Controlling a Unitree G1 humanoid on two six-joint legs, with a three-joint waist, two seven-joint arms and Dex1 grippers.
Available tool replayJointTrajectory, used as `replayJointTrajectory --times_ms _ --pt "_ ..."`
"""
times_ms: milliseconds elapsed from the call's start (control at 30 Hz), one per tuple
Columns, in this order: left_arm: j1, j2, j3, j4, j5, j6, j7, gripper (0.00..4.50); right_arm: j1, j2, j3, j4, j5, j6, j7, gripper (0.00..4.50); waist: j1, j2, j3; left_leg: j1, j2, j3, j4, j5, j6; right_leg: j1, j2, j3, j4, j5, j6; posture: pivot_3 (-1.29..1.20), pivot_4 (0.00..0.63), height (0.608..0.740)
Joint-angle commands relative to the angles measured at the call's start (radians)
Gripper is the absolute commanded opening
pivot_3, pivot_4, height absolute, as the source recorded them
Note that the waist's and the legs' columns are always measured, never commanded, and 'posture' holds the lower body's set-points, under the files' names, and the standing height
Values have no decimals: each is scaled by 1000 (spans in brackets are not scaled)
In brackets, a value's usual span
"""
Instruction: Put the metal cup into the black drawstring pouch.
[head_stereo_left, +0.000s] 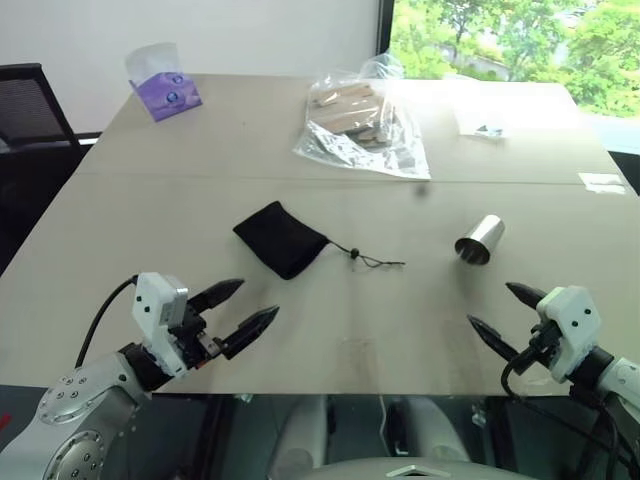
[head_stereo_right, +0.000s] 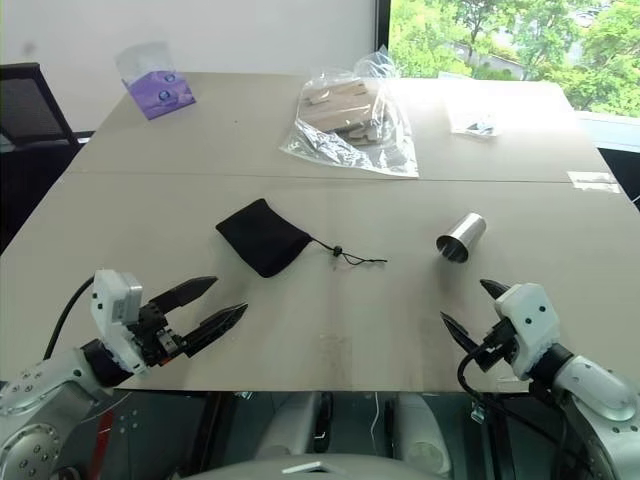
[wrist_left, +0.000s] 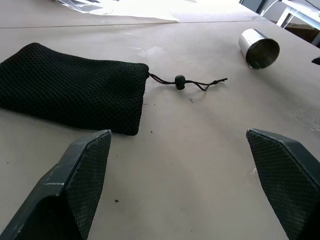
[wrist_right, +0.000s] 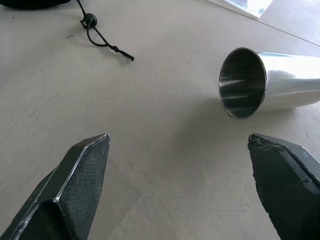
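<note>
The metal cup (head_stereo_left: 479, 239) lies on its side on the beige table (head_stereo_left: 330, 330), right of centre, its dark mouth turned toward the near edge (wrist_right: 242, 83). The black drawstring pouch (head_stereo_left: 281, 238) lies flat near the middle, its cord and bead (head_stereo_left: 352, 252) trailing toward the cup. My left gripper (head_stereo_left: 243, 308) hovers open by the near-left edge, in front of the pouch (wrist_left: 70, 89). My right gripper (head_stereo_left: 500, 311) hovers open at the near right, just in front of the cup. Both hold nothing.
A clear plastic bag of wooden blocks (head_stereo_left: 362, 122) lies at the back centre. A purple tissue pack (head_stereo_left: 164, 88) stands at the back left and a small clear packet (head_stereo_left: 485, 128) at the back right. A black chair (head_stereo_left: 30, 110) stands left of the table.
</note>
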Motion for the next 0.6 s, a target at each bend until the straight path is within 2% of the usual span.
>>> replayJointTrajectory --times_ms 33,267,467,600 --pt "-39 8 -10 -12 -14 -1 12 4470 0 -3 -26 -28 -5 -35 1 4500 0 0 0 0 0 0 0 0 0 0 0 0 0 0 0 0 150 740" --pt "-162 -9 -58 -20 -24 41 101 4470 -59 13 18 -36 8 -108 31 4500 2 0 0 1 0 0 0 0 0 1 0 0 0 0 0 0 150 740" --pt "-227 10 -158 -98 223 68 333 4470 -132 -2 42 -106 108 -147 110 4500 0 0 0 2 0 0 -1 0 0 2 1 0 0 0 0 0 150 740" --pt "-357 34 -271 -162 359 263 534 4470 -155 -26 46 -118 121 -159 139 4500 8 -1 0 2 -1 -1 -1 0 0 3 1 -1 0 0 1 0 150 740"
